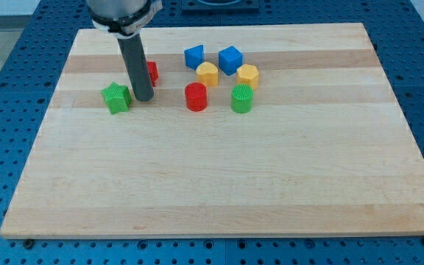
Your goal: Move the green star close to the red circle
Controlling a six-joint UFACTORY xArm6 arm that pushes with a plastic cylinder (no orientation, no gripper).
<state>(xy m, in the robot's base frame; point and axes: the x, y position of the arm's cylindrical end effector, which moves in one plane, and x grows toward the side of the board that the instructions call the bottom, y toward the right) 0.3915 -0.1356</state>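
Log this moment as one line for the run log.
my tip: just right of green star | red circle: further right, apart | star not yet near circle

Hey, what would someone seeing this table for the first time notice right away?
Probably the thick dark rod coming down from the view's top, my tip resting just right of the green star block on the pale wooden board. Next, the cluster right of it: the red circle block, a green round block, two yellow blocks and two blue ones behind.
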